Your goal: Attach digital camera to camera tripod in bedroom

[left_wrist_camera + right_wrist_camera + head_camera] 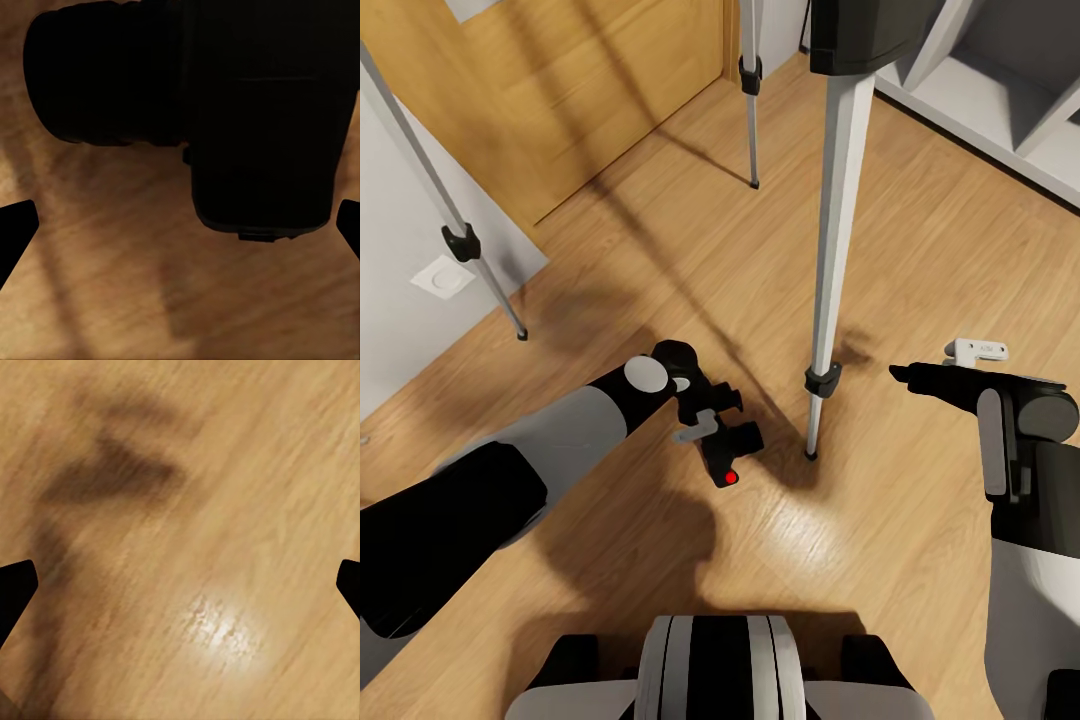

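The digital camera (732,452), black with a red dot, lies on the light wood floor among the legs of the camera tripod. My left gripper (705,408) hovers right over it, open; in the left wrist view the camera (255,112) looms large just ahead of the wide-apart fingertips (15,229), lens to one side. The tripod's nearest silver leg (838,240) stands just right of the camera, its black foot on the floor; two other legs (455,225) (751,90) spread behind. My right gripper (905,376) hangs open over bare floor (187,547), right of that leg.
A wooden door (560,90) and a white wall with a socket plate (442,278) stand at the back left. A white shelf unit (1000,90) runs along the back right. My own base (720,670) is at the lower edge.
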`<state>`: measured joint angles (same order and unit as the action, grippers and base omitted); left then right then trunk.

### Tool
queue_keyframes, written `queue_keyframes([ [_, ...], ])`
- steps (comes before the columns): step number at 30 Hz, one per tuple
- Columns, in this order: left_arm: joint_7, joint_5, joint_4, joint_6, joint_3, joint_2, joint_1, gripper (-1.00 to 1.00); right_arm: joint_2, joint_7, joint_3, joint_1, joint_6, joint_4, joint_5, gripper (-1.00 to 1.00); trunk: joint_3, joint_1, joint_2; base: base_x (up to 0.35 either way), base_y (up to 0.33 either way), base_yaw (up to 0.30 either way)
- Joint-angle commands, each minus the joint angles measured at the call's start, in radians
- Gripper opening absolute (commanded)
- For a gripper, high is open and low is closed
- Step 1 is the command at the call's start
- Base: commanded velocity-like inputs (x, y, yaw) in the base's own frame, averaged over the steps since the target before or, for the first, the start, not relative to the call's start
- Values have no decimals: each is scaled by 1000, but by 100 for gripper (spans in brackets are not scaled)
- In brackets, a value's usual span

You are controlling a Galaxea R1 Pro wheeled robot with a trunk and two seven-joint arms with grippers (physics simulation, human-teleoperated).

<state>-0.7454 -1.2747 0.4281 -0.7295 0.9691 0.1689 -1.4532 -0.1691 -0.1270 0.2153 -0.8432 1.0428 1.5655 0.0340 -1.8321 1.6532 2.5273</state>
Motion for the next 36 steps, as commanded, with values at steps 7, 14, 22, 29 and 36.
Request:
queue_keyframes([
  [7, 7, -13, 1, 0, 3, 0, -1, 100, 0, -2, 1, 0, 4, 1, 3, 100, 0, 0, 0, 0, 0, 0],
  [14, 21, -17, 0, 0, 2, 0, -1, 100, 0, -2, 1, 0, 4, 1, 3, 100, 0, 0, 0, 0, 0, 0],
  [22, 28, -19, 0, 1, 2, 0, -1, 100, 0, -2, 1, 0, 4, 1, 3, 100, 0, 0, 0, 0, 0, 0],
  [29, 25, -20, 0, 1, 3, 0, -1, 100, 0, -2, 1, 0, 4, 1, 3, 100, 0, 0, 0, 0, 0, 0],
  [36, 17, -22, 0, 0, 3, 1, -1, 100, 0, -2, 0, 0, 4, 1, 3, 100, 0, 0, 0, 0, 0, 0],
])
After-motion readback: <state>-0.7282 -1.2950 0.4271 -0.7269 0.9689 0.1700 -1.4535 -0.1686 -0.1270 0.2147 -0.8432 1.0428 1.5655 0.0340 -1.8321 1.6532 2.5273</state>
